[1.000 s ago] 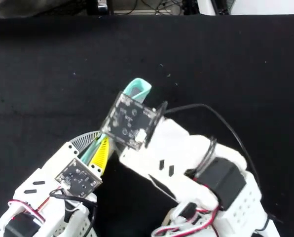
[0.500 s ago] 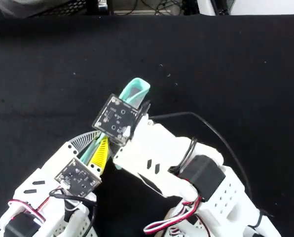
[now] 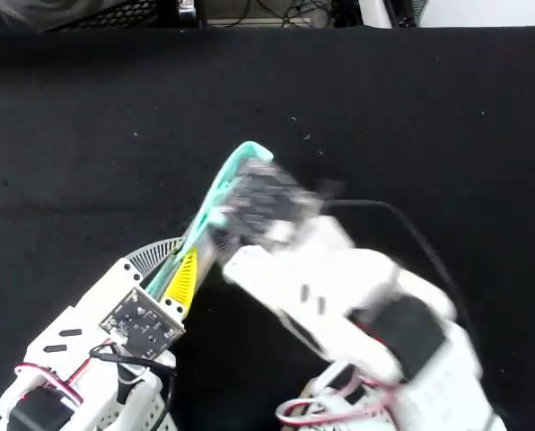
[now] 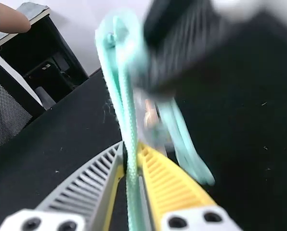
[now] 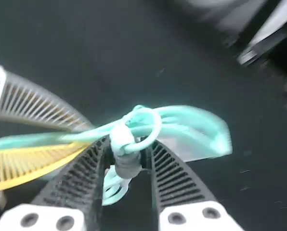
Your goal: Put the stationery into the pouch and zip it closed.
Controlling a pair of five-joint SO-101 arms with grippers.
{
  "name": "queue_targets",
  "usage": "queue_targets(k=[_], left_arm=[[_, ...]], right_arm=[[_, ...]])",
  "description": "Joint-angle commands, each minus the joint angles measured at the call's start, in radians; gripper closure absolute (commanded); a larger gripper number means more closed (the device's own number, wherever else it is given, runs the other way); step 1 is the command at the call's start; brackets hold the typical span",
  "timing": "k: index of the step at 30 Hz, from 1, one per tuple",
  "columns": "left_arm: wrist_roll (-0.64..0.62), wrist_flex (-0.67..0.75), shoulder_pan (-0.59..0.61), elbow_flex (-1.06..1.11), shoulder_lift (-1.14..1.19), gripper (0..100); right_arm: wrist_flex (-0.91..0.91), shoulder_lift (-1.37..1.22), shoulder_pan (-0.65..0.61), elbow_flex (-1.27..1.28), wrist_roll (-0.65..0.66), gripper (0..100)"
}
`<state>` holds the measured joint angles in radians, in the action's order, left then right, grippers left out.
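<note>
The left gripper (image 4: pixel 129 150), with one yellow finger (image 4: pixel 165 185) and one grey one (image 4: pixel 88 187), is clenching the thin edge of the teal pouch (image 4: pixel 115 72), which is running straight out from between its fingertips. In the high view this gripper (image 3: pixel 185 262) is sitting in the lower left of the frame, and the pouch (image 3: pixel 239 166) is slanting up from it toward the centre, standing on edge over the black table (image 3: pixel 411 117). The right gripper (image 5: pixel 128 143), with black ribbed fingers (image 5: pixel 172 178), is pinching the teal zip pull (image 5: pixel 122 136) at the pouch's (image 5: pixel 196 126) ring. From above, the right gripper (image 3: pixel 230 226) is pressing against the pouch just right of the left one, its white arm (image 3: pixel 357 296) blurred and stretching down to the lower right. Whether any stationery is inside the pouch cannot be told.
</note>
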<state>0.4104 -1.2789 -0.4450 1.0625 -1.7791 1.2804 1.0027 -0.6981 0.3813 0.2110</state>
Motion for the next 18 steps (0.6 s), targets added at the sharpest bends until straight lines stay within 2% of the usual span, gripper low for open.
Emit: queue_targets(k=[1,9,18], left_arm=[[0.009,-0.003,0.008,0.024,0.006,97],[0.009,-0.008,0.005,0.024,0.006,97],[0.008,-0.009,0.004,0.025,0.006,97]], right_arm=[[-0.026,0.093,0.069,-0.090,0.043,98.5],[-0.034,0.067,0.170,-0.093,0.092,98.5],[-0.150,-0.058,0.327,-0.091,0.133,98.5]])
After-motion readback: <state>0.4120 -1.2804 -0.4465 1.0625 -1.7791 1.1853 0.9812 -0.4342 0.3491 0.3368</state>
